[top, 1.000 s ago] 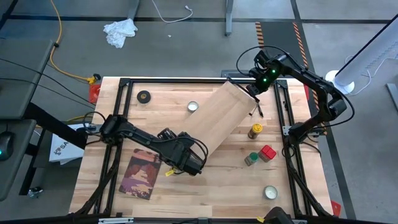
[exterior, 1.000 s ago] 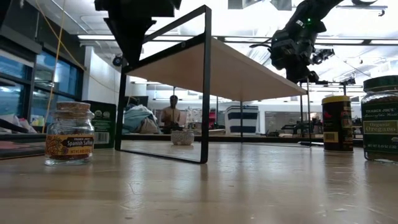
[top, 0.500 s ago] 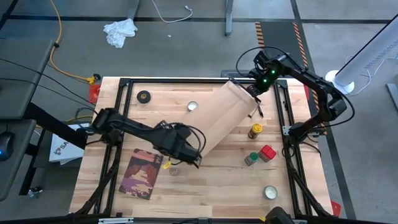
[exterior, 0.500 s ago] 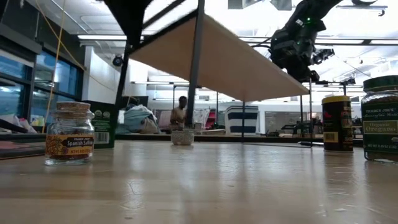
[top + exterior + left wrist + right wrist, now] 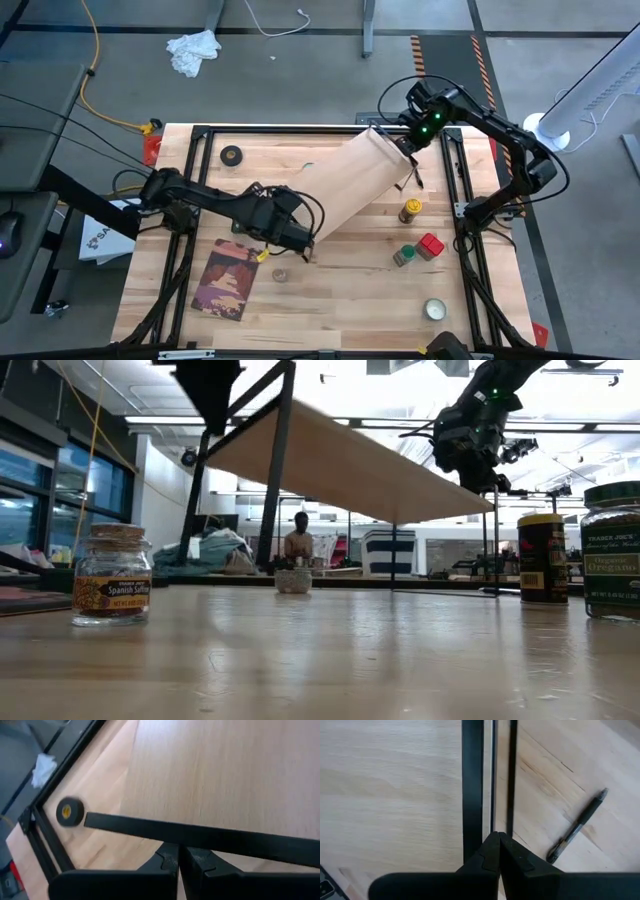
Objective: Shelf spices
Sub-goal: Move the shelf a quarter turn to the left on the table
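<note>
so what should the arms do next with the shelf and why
Probably keep carrying the shelf toward the table's back edge, then level it. The left gripper and right gripper are each shut on an end rail, and the low view shows the left-held end high, its legs off the table. The jars wait beside it.

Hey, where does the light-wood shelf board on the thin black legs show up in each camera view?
High view: light-wood shelf board, table centre, slanting between both grippers.
Low view: its underside spans the top, tilted.
Left wrist view: the board fills most of the picture, behind a black frame bar.
Right wrist view: the board beside a black frame bar.
Shared landmark: black tape roll, high and left wrist views.
</note>
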